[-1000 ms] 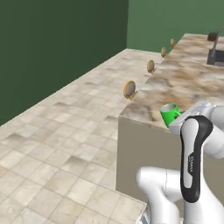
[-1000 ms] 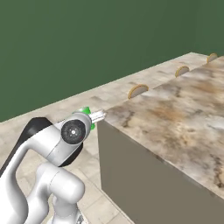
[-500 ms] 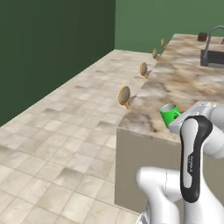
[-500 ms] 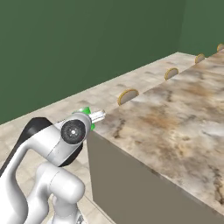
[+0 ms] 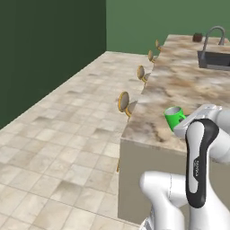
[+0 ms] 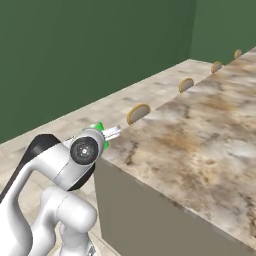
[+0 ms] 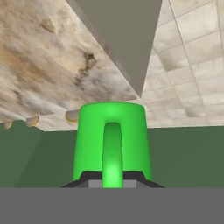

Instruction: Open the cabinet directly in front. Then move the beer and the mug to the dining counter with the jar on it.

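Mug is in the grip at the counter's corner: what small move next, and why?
Probably carry the mug further in over the counter before lowering. The end effector holds it at the corner edge, and the jar sits at the far end.

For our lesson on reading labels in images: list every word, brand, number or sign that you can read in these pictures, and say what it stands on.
Robot arm: a line of small pale lettering runs along its dark forearm cover, too small and blurred to read.
Mug, held in the shut gripper: plain green, no text.
Dining counter, stools, floor and walls: no text or signs.
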Controlling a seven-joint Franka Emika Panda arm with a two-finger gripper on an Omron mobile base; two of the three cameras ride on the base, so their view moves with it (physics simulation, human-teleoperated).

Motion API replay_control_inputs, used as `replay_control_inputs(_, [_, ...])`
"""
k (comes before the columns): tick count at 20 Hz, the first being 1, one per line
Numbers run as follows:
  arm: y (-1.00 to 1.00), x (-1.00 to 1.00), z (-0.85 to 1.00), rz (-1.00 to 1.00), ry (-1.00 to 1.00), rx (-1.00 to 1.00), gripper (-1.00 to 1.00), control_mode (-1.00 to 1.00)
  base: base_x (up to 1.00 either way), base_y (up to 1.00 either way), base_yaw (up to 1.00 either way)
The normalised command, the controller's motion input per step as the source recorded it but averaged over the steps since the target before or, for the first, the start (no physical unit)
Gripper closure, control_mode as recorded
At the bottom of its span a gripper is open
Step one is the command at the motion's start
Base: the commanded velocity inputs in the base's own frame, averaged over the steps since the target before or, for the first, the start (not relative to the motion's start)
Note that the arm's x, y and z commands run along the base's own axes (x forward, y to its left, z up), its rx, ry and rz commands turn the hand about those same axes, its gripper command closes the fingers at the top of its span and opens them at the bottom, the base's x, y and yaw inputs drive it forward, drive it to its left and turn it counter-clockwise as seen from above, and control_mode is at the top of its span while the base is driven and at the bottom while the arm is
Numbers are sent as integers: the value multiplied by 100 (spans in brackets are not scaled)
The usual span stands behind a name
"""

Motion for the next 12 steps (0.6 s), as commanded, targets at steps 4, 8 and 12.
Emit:
replay_control_inputs(4, [0,0,0,0,0,0,100,100,45,18,-15])
replay_control_inputs(8, [0,0,0,0,0,0,100,100,57,14,-14])
replay_control_inputs(12, [0,0,0,0,0,0,100,100,53,9,-12])
